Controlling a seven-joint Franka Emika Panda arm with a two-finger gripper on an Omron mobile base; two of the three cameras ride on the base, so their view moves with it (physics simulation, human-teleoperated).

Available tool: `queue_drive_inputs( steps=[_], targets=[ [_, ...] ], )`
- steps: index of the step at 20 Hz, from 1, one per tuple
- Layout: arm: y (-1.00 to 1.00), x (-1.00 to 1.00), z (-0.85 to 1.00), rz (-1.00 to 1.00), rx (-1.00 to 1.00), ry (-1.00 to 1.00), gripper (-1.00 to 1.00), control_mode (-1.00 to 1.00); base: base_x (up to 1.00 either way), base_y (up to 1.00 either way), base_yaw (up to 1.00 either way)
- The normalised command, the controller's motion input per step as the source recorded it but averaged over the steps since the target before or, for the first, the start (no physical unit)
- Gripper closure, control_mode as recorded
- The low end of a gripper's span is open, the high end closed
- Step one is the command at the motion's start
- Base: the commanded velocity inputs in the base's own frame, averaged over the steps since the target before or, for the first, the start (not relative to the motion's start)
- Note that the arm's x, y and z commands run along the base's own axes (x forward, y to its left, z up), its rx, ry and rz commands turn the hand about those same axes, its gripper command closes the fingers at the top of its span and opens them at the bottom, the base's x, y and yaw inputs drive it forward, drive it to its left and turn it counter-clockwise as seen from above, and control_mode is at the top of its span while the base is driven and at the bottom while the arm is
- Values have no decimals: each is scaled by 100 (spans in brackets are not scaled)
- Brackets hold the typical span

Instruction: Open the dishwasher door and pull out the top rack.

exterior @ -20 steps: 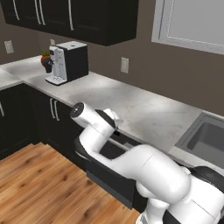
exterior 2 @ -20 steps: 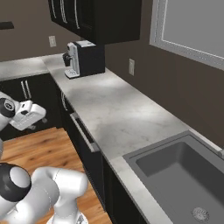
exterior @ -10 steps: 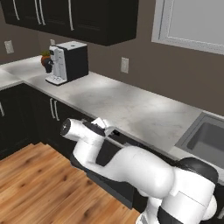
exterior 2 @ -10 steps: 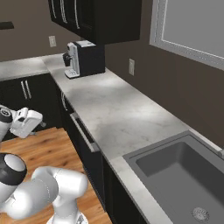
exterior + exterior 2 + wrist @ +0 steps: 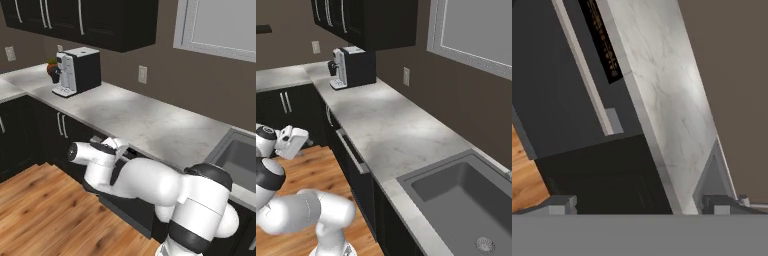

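The gripper (image 5: 295, 141) is wide open, holding nothing. The dishwasher door (image 5: 356, 175) sits under the counter's front edge w/ its bar handle (image 5: 584, 75) along the top. Fingers may miss the bar or bump the door, b/c the hand is off to one side.

From behind-left we look forward and down along the counter (image 5: 150, 120), from behind-right along its front edge toward the coffee machine (image 5: 353, 67), both sharing counter and sink (image 5: 466, 200), our rolled hand view close on the dishwasher door (image 5: 557, 95)
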Motion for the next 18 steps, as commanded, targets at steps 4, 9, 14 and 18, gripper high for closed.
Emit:
queue_drive_inputs(
  steps=[4, 9, 14, 18],
  targets=[
    [0, 31, -32, 0, -8, 0, -100, -100, 0, 0, 0],
    [0, 36, -25, 0, -7, 0, -100, -100, 0, 0, 0],
    [0, 30, -24, 0, -6, 0, -100, -100, 0, 0, 0],
    [0, 19, -29, 0, -7, 0, -100, -100, 0, 0, 0]
  ],
)
